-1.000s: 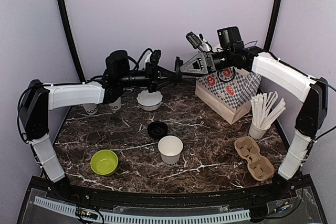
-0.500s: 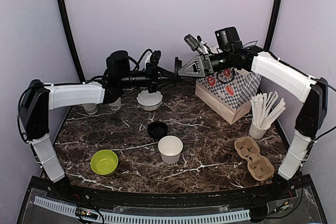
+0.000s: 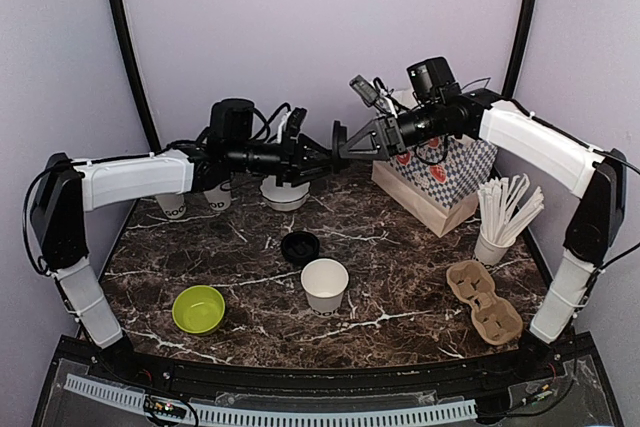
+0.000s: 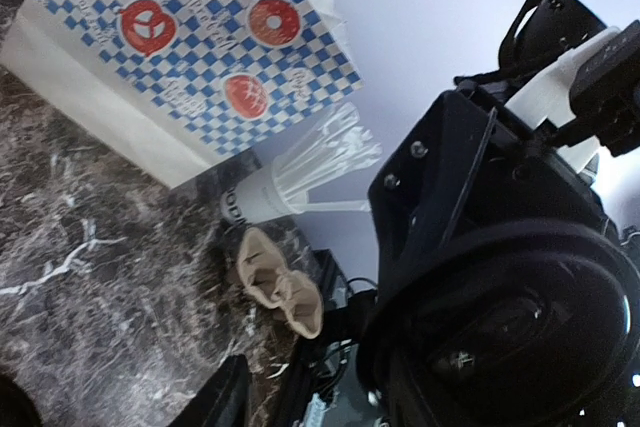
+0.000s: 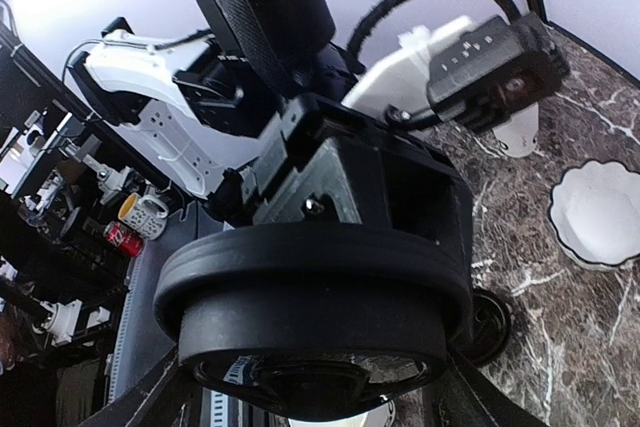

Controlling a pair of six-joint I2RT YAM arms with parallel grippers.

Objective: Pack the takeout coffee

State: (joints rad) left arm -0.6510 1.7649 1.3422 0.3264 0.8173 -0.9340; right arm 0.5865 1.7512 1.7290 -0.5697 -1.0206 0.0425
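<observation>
Black lid (image 5: 310, 287): mid-air, gripped across its rim by right tool (image 3: 356, 140).
Left tool (image 3: 314, 154): released, finger clear.
Open cup (image 3: 325, 284): on table (image 3: 400, 257), front centre.
Do well: back left tool straight off; keep lid steady.

Black "OOD" lettering — on the white paper cup (image 3: 172, 209)

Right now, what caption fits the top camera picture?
Left gripper and right gripper meet above the marble table, a black lid between them, an open cup below.
</observation>
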